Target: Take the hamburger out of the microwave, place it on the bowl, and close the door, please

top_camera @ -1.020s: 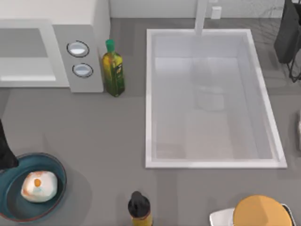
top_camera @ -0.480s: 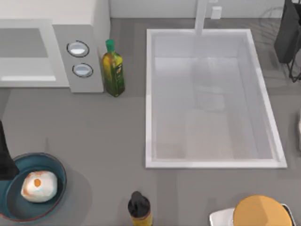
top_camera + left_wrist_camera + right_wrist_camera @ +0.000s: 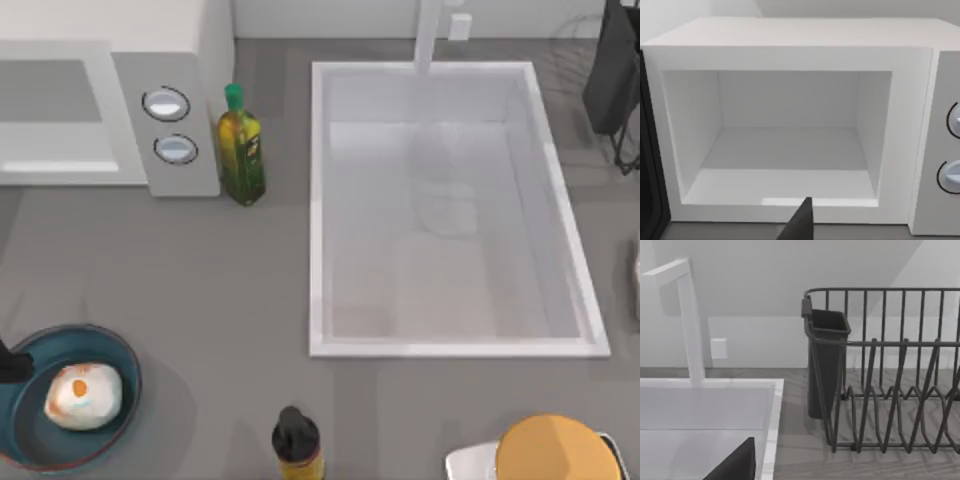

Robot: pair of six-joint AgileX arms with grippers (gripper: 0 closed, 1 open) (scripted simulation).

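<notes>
The hamburger (image 3: 83,394) sits in the bowl (image 3: 118,352) — microwave (image 3: 790,55) cavity empty, door (image 3: 649,165) not yet closed — left gripper's (image 3: 10,364) grip state unclear.

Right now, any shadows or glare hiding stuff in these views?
Top view: even light, soft shadow beside the bowl, hamburger plain. Left wrist view: microwave cavity evenly lit, a bright streak on its floor. Right wrist view: dish rack crisp, no glare.

The hamburger (image 3: 83,395) lies in the bowl (image 3: 120,352) at the table's (image 3: 200,270) front left. The microwave (image 3: 110,110) stands at back left, a bottle (image 3: 241,150) beside it.
</notes>
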